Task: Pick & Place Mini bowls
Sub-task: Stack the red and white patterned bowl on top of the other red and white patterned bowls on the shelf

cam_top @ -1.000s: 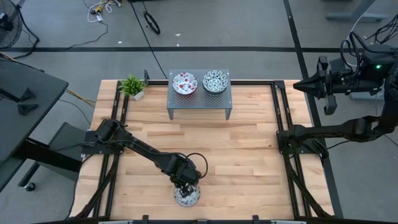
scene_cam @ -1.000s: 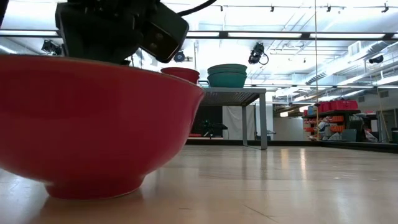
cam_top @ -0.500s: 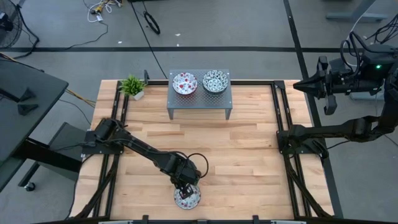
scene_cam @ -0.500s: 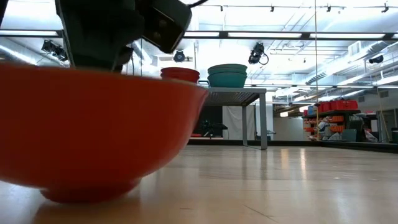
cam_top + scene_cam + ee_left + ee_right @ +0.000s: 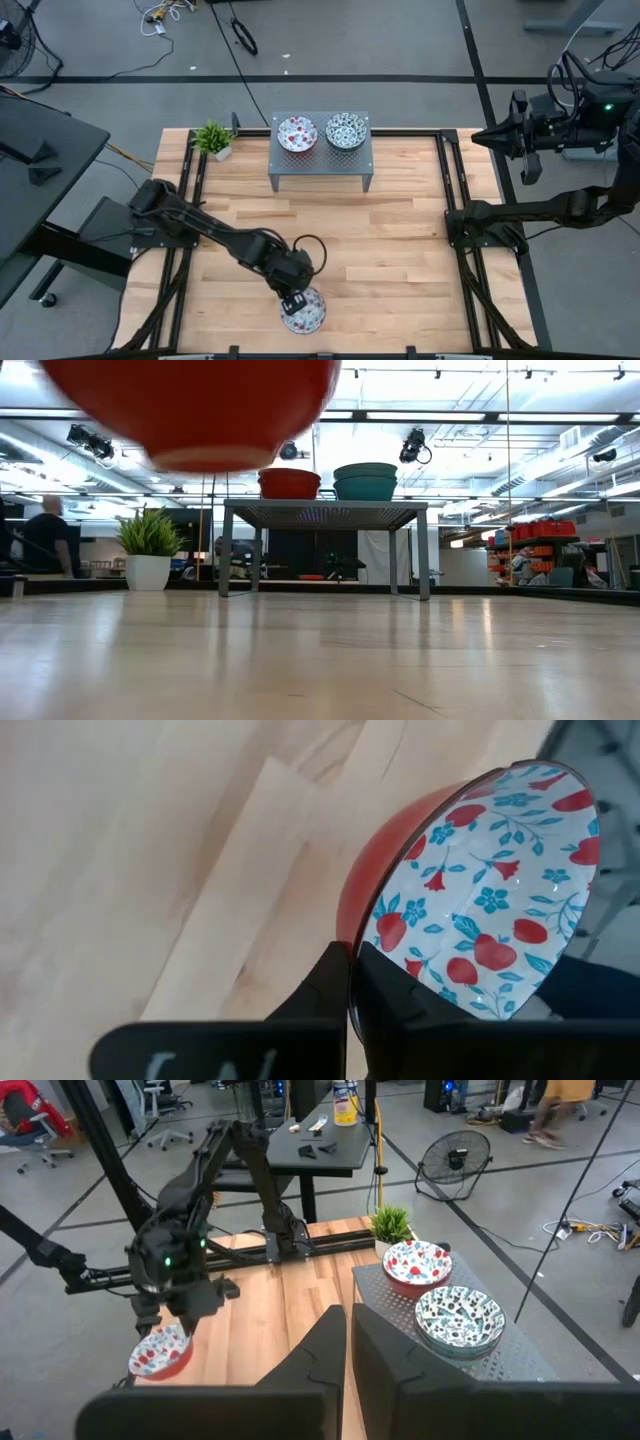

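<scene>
My left gripper (image 5: pixel 294 300) is near the table's near edge, shut on a mini bowl (image 5: pixel 304 311) that is red outside and white inside with red and teal flowers. In the low view the bowl (image 5: pixel 190 405) hangs high above the wood. Three more mini bowls rest on their bases on the grey perforated stand (image 5: pixel 320 166), a red one (image 5: pixel 297 133) and two stacked teal ones (image 5: pixel 345 130). My right gripper (image 5: pixel 348 1330) is shut on nothing and waits beyond the table's right edge (image 5: pixel 525 140). My left gripper pinches the bowl's rim (image 5: pixel 348 952), with one finger (image 5: pixel 395 990) inside the bowl and the other (image 5: pixel 320 985) against the red outer wall. The fingers come from above, pointing down. The bowl is lifted clear of the table and hangs tilted below them.
A small potted plant (image 5: pixel 213 138) stands at the far left corner, beside the stand. Dark rails (image 5: pixel 455 200) run along the table's left and right sides. Bare wood lies between the stand and the held bowl. A person (image 5: pixel 45 530) is in the room beyond.
My left gripper has shut on the bowl's rim and risen. The bowl stood on the table a second ago, then tipped up on one side, and now hangs clear of the wood and tilted.
</scene>
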You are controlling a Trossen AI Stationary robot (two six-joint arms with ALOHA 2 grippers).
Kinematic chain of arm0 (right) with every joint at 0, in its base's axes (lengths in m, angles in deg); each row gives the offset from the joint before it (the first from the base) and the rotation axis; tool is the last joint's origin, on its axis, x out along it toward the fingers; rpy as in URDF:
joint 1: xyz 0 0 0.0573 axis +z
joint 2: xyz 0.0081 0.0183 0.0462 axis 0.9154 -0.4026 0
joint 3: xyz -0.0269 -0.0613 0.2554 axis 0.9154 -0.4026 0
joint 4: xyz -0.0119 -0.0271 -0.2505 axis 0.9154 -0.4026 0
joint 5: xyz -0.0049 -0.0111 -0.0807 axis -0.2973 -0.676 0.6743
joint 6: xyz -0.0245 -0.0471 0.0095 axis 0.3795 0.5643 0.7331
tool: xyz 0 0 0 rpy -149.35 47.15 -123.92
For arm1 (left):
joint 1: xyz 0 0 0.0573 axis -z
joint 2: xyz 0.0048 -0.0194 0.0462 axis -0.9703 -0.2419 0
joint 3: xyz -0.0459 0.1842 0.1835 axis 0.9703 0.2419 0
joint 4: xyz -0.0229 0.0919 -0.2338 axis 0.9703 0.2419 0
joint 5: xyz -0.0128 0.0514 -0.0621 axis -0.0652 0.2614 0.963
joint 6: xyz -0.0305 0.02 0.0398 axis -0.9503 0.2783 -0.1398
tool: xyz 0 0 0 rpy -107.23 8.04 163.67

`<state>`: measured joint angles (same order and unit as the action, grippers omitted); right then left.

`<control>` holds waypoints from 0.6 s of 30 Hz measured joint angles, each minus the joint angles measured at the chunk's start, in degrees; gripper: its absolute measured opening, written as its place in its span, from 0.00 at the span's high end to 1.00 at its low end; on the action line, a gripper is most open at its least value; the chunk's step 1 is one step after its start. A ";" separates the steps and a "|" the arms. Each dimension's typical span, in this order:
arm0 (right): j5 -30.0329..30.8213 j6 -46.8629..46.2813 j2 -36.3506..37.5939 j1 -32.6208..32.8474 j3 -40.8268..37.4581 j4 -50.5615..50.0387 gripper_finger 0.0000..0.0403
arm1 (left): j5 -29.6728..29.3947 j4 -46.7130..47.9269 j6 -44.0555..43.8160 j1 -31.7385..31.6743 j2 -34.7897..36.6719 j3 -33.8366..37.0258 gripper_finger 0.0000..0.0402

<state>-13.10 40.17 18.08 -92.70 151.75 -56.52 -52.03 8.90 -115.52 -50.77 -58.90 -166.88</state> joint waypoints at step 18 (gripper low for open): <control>0.00 0.00 0.00 0.00 0.00 0.01 0.94 | -6.96 6.39 8.04 -3.00 8.21 -11.32 0.98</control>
<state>-13.09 40.17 18.08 -92.70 151.75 -56.51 -58.99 15.29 -107.49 -53.76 -50.69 -178.21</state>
